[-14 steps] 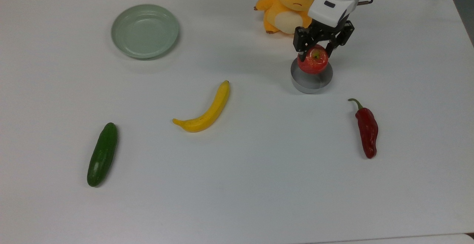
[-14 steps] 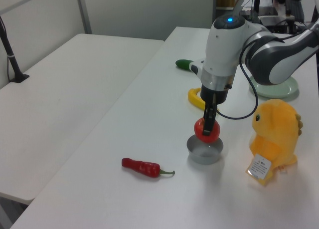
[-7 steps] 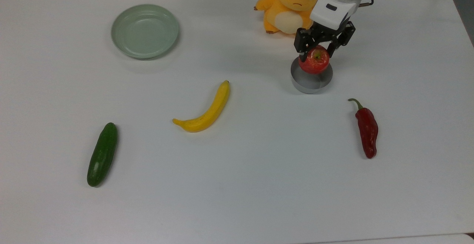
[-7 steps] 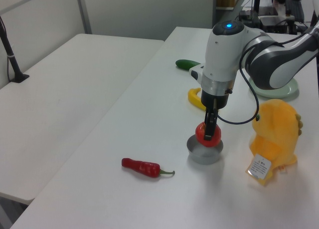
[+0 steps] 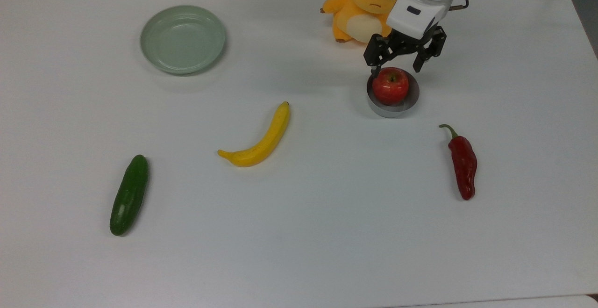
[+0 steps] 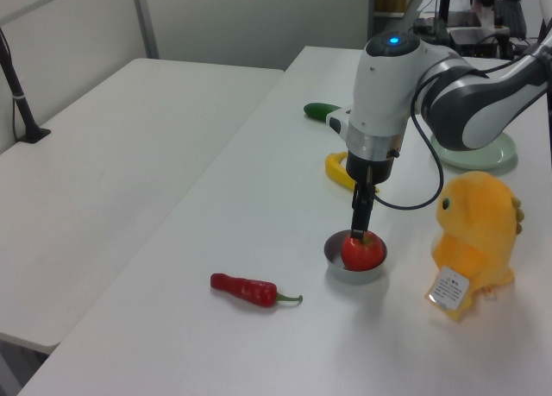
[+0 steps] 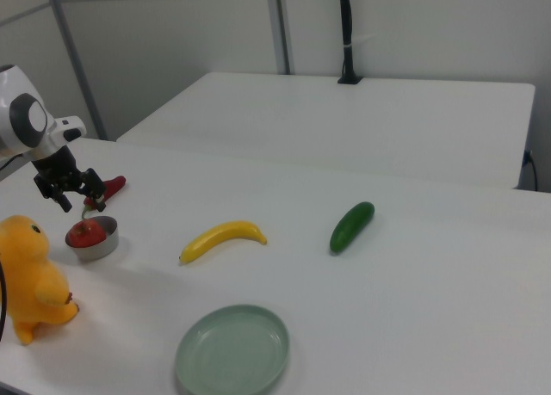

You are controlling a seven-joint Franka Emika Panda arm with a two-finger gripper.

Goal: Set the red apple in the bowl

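The red apple (image 5: pixel 390 86) sits inside the small grey bowl (image 5: pixel 391 110), stem dimple up, at the top view's upper right. My gripper (image 5: pixel 395 68) hangs just above the apple, open, its black fingers spread to either side and holding nothing. In the left view the gripper (image 6: pixel 359 222) points straight down over the apple (image 6: pixel 362 252), which rests in the bowl (image 6: pixel 352 273). From the right view, the apple (image 7: pixel 84 232) fills the bowl (image 7: pixel 100 248), and the gripper (image 7: pixel 76 197) is spread above it.
An orange plush toy (image 5: pixel 362 6) stands close behind the bowl. A dark-red chili (image 5: pixel 463 163) lies on the white table to the top view's right of it. A banana (image 5: pixel 261 139), a cucumber (image 5: pixel 129 195) and a pale-green dish (image 5: pixel 183 38) lie toward the top view's left.
The gripper has opened and let go of the apple, which dropped from just above the bowl down into it. The gripper stayed at the same height.
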